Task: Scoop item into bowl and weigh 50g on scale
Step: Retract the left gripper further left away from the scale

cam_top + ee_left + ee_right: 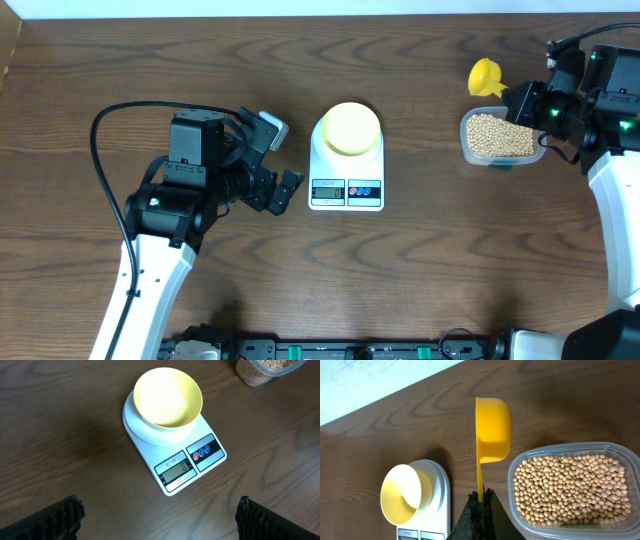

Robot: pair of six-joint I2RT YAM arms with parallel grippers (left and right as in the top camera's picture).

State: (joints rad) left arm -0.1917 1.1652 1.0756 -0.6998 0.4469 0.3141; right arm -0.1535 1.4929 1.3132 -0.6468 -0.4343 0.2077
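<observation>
While our right claw point(481, 506) pinches the scoop point(492, 425) handle, we should dip low into the beans point(570, 490). Our left claw point(160, 522) gapes empty.

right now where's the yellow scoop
In the overhead view the yellow scoop is toward the far right of the table, its handle clamped in the right gripper, just beside the clear tub of beans, right of the scale.

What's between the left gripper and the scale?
Nothing. The left wrist view shows only bare table between the open left gripper and the scale.
</observation>
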